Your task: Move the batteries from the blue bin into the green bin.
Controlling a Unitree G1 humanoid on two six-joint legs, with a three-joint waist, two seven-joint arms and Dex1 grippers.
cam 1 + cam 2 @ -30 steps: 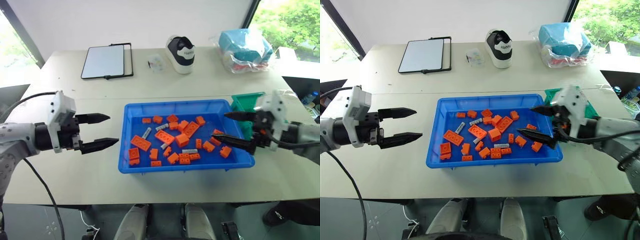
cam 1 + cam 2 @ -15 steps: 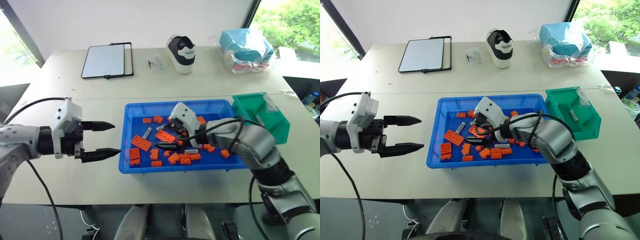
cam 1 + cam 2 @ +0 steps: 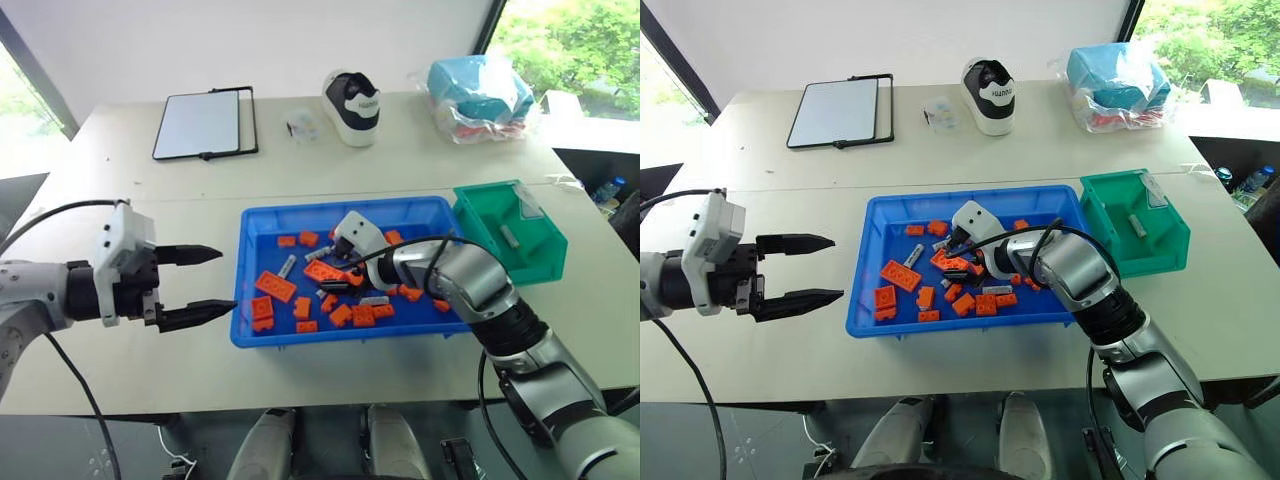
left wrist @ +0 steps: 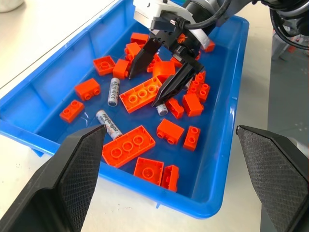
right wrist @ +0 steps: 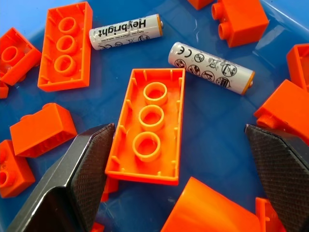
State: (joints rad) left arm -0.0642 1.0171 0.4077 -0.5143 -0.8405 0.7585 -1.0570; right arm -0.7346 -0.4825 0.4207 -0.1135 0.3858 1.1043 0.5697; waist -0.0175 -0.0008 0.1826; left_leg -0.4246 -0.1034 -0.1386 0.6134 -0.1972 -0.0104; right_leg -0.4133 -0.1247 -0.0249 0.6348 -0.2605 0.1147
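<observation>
My right gripper (image 4: 164, 72) is down inside the blue bin (image 3: 260, 335), near its middle, with its two black fingers spread apart and nothing between them. Under it lies an upturned orange brick (image 5: 149, 128), hollow side up, just beside one finger. Two batteries (image 5: 126, 31) lie on the bin floor just past that brick, each on its side and apart from the other, the nearer one (image 5: 211, 67) angled toward the brick's far corner; I touch neither. More orange bricks (image 3: 278, 286) are scattered over the bin floor around my gripper, and one of those two batteries lies against a long brick toward the bin's left wall. The green bin (image 3: 545, 258) stands just beside the blue bin's right end, at its far corner, and a battery (image 3: 509, 236) lies on its floor. My left gripper (image 3: 205, 284) hangs above the table (image 3: 150, 190) outside the blue bin's left wall, fingers wide apart and empty, pointing toward the bin.
</observation>
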